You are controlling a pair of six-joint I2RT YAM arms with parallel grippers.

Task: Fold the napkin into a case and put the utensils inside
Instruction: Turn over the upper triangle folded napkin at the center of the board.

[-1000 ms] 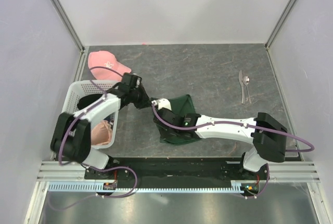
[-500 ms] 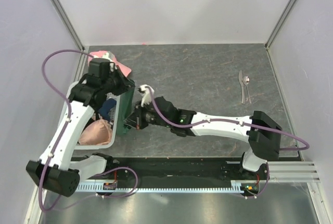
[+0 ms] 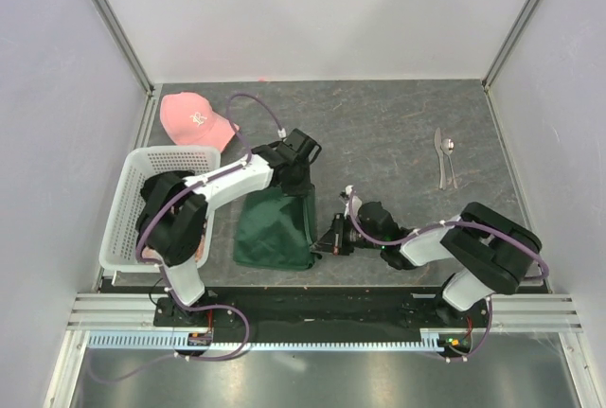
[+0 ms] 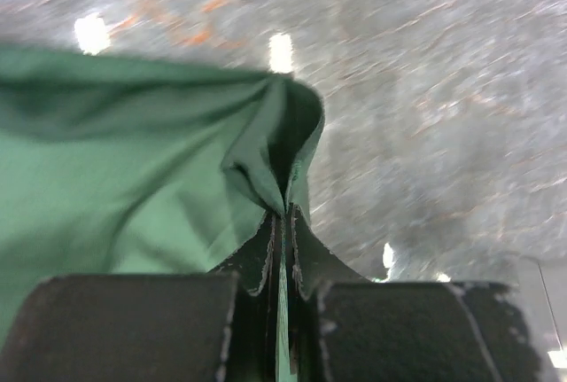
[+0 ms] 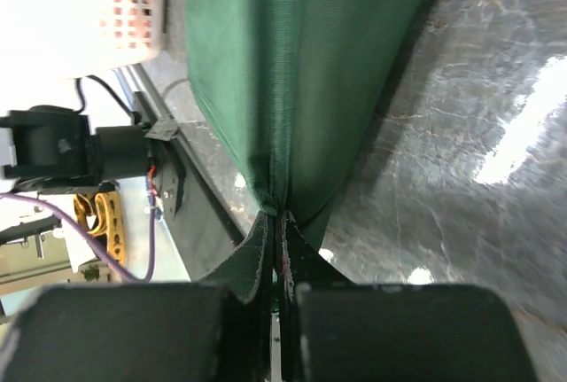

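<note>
napkin [image 3: 275,230], bunched at the basket [image 3: 175,150] a moment ago, now spreads smooth. left fingers [image 4: 255,253] and right fingers [image 5: 253,253] stay clenched on its edge, mid-fold.

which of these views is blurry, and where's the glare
Left wrist: the tabletop is streaked with blur and the napkin looks soft, with a few blown-out light spots. Right wrist: sharp enough to show the cloth weave, but white glare sits on the tabletop at right and the white basket is overexposed. Top external: evenly lit, crisp.
</note>
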